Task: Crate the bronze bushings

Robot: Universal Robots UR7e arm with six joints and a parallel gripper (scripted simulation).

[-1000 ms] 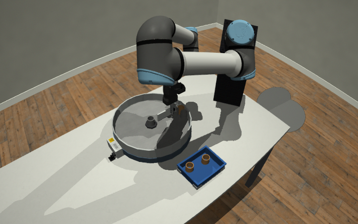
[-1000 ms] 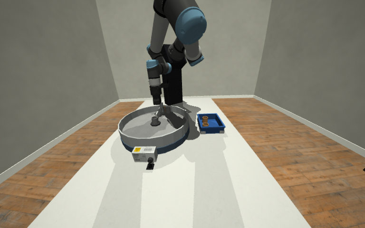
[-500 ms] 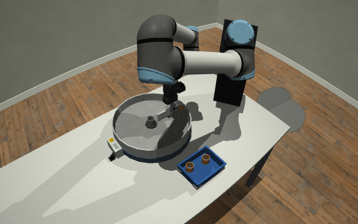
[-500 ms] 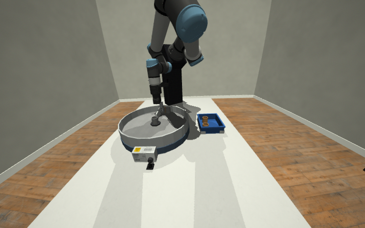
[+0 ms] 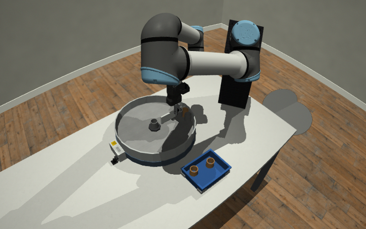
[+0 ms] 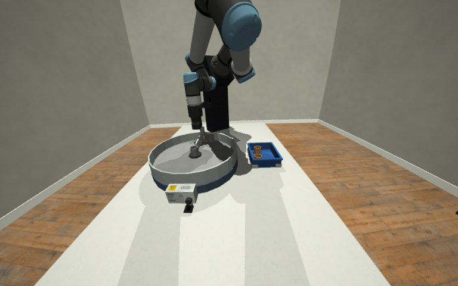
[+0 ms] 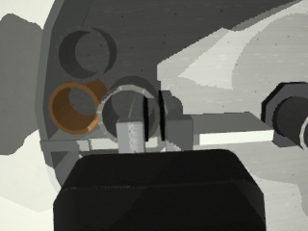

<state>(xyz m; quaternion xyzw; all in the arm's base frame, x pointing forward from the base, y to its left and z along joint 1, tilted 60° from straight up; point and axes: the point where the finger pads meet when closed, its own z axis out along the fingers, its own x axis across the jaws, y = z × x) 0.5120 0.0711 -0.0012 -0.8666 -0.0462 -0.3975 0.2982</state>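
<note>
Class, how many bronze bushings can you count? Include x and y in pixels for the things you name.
3: two bronze bushings (image 5: 193, 174) (image 5: 210, 165) (image 6: 257, 152) (image 6: 257, 157) in the blue crate (image 5: 206, 176) (image 6: 272, 155), a third bushing (image 5: 185, 112) (image 6: 205, 137) (image 7: 60, 115) on the turning table (image 5: 135, 132) (image 6: 172, 163) (image 7: 207, 67). The arm may hide more.
</note>
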